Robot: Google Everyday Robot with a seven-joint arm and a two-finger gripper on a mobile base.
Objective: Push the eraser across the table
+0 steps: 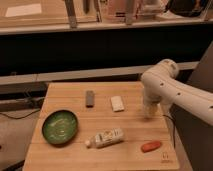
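Dark grey eraser (90, 98), green bowl (60, 127), orange-red piece (151, 146)

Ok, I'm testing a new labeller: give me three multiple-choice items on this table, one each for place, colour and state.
1. The eraser lies: A) on the floor B) picture-left of the white block C) on the rear shelf.
2. The bowl is: A) green B) blue C) white.
3. The pincer: A) grips the eraser B) hangs empty over the table's right side C) rests in the bowl.
Key: B, the two lie side by side; A, its inside shows green; B, the eraser lies far from it.
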